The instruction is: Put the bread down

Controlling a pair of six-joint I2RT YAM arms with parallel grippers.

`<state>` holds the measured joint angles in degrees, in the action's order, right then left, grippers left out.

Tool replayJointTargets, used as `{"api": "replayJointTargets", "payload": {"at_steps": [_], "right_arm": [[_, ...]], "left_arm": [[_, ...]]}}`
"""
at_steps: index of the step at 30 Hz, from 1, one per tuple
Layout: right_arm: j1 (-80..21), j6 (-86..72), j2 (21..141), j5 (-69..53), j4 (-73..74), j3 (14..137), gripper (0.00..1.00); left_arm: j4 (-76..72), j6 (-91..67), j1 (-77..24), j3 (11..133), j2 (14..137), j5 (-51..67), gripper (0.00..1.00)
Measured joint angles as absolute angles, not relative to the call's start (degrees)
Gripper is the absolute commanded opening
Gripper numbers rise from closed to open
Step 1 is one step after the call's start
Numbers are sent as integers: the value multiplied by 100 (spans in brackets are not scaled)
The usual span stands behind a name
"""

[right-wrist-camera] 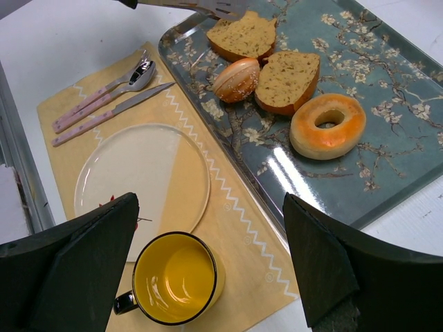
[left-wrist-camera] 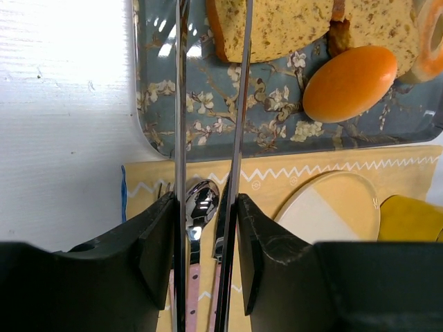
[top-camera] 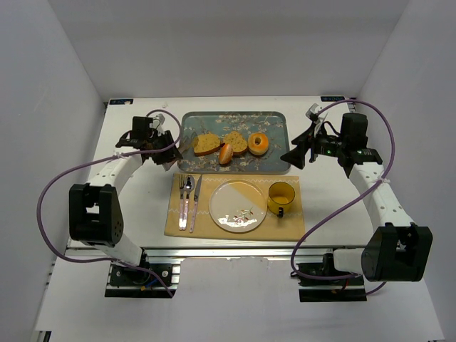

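Two bread slices [top-camera: 206,144] [top-camera: 236,141] lie on the blue floral tray [top-camera: 278,125], with a bun [top-camera: 226,153] and a bagel [top-camera: 258,143]. My left gripper [top-camera: 171,146] [left-wrist-camera: 205,207] is shut on metal tongs [left-wrist-camera: 239,104]. The tongs' blades reach over the tray's left end to the left bread slice [left-wrist-camera: 284,24] [right-wrist-camera: 242,36]. One blade crosses that slice's edge; whether the tongs pinch it is unclear. My right gripper [top-camera: 296,153] [right-wrist-camera: 210,207] hangs open and empty by the tray's right end, above the mug [right-wrist-camera: 176,277].
In front of the tray, a yellow placemat [top-camera: 296,224] carries a plate [top-camera: 238,206], a yellow mug [top-camera: 281,198] and a fork, spoon and knife [top-camera: 187,201]. White walls close in the table on three sides.
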<state>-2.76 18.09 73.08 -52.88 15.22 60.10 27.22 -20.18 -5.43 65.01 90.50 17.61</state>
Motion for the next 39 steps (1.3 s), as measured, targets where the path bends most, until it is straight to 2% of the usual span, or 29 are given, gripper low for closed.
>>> {"api": "replayJointTargets", "payload": {"at_steps": [5,8,14,15,16,19,30,39], "right_arm": [[-261,1809,7308,-5288,1522,6010,89],[-261,1809,7308,-5288,1522,6010,89],[-261,1806,7308,-5293,1522,6010,89],[-261,1806,7308,-5293,1522,6010,89],[-259,1806,7310,-5293,1522,6010,89],[-259,1804,7308,-5295,1522,6010,89],[-259,1802,7308,-5334,1522,6010,89],[-259,1774,7312,-5384,1522,6010,89]], "left_arm": [[2609,-1997,-543,6372,9070,1879,45],[2519,-1990,-543,6257,9065,1975,40],[2480,-1944,-543,6080,9041,2104,20],[2480,-1946,-543,6060,9021,2102,16],[2484,-1951,-543,6047,8993,2099,8],[2532,-2034,-530,6047,8809,2018,3],[2495,-2421,-482,6090,7487,2305,0],[2241,-2215,-639,4727,6029,3638,0]]}}
